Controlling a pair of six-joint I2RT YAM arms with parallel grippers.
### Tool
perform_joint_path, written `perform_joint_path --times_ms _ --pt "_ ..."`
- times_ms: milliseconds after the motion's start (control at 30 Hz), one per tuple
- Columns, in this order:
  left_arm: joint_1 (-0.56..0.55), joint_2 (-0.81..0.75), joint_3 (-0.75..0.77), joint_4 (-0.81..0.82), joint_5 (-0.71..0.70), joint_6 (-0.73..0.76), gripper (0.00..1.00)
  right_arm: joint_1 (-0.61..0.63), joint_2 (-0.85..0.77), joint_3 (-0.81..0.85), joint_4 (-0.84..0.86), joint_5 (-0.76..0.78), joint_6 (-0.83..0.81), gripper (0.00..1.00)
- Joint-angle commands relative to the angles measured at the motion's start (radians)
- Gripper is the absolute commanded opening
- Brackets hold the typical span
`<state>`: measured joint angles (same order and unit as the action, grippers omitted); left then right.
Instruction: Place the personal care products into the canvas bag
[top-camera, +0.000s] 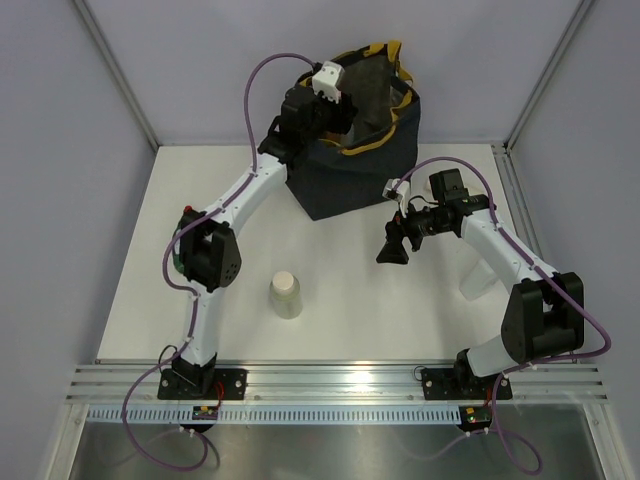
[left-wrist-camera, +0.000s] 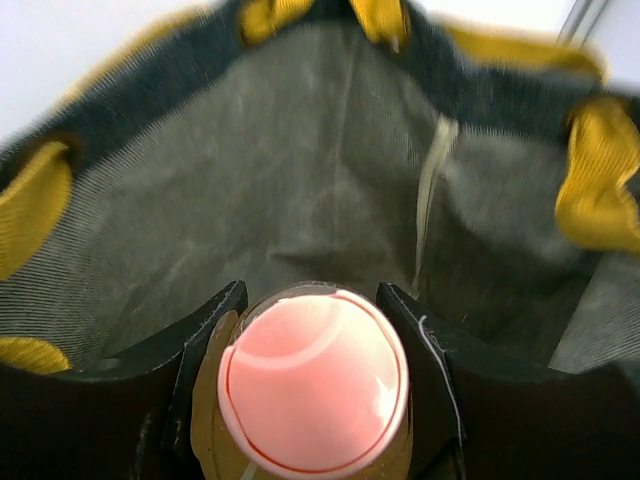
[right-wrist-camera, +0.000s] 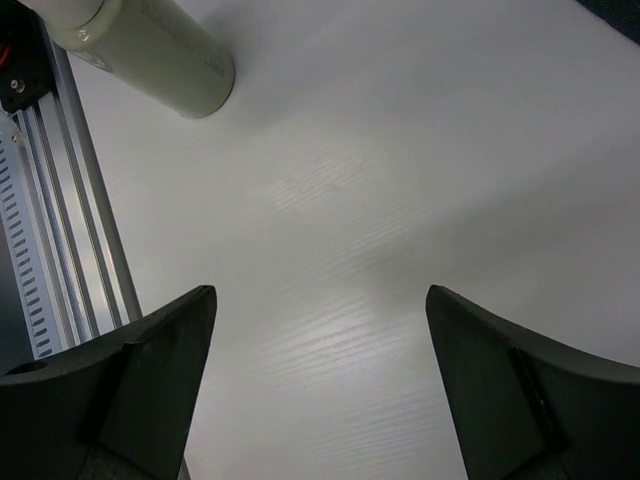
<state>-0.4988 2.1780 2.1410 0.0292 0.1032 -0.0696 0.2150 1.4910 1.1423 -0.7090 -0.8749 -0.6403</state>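
Note:
The canvas bag (top-camera: 365, 165), dark navy with a mustard rim, stands upright at the back of the table. My left gripper (top-camera: 338, 100) hangs over its open mouth, shut on a peach bottle with a pink cap (left-wrist-camera: 315, 380). In the left wrist view the gripper (left-wrist-camera: 312, 292) points across into the bag's grey lining (left-wrist-camera: 300, 180). A cream bottle (top-camera: 285, 295) stands on the table in front of the bag, and shows in the right wrist view at the top left (right-wrist-camera: 150, 50). My right gripper (top-camera: 393, 245) is open above bare table (right-wrist-camera: 320, 295), holding nothing.
Yellow handles (left-wrist-camera: 600, 170) flop over the bag's rim. An aluminium rail (top-camera: 340, 385) runs along the near edge, also seen as a rail (right-wrist-camera: 60, 250) beside the right gripper. A faint pale object (top-camera: 477, 280) lies by the right forearm. Walls enclose the table.

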Motion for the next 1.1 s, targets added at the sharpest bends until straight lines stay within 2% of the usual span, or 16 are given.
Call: perform_joint_path --times_ms 0,267,367,400,533,633,1067 --pt "0.008 -0.011 -0.039 0.077 0.039 0.099 0.0 0.0 -0.008 0.042 -0.014 0.002 -0.025 0.94" --pt "0.009 0.057 -0.082 0.04 0.003 0.085 0.0 0.0 -0.008 0.042 -0.014 0.013 -0.025 0.94" --pt "0.008 0.057 -0.075 0.046 -0.017 0.074 0.26 0.0 -0.003 0.042 -0.012 0.014 -0.024 0.94" --pt "0.011 0.055 -0.073 0.046 -0.019 0.044 0.5 -0.002 -0.002 0.043 -0.012 0.014 -0.025 0.94" --pt "0.019 0.049 -0.033 0.021 -0.016 -0.012 0.73 0.0 0.006 0.045 -0.015 0.017 -0.024 0.94" --pt "0.02 0.031 -0.003 0.024 -0.004 -0.039 0.81 -0.002 0.009 0.047 -0.015 0.019 -0.024 0.95" --pt "0.042 -0.141 0.045 0.051 0.018 -0.117 0.94 -0.084 -0.038 0.065 -0.033 -0.047 -0.015 0.95"
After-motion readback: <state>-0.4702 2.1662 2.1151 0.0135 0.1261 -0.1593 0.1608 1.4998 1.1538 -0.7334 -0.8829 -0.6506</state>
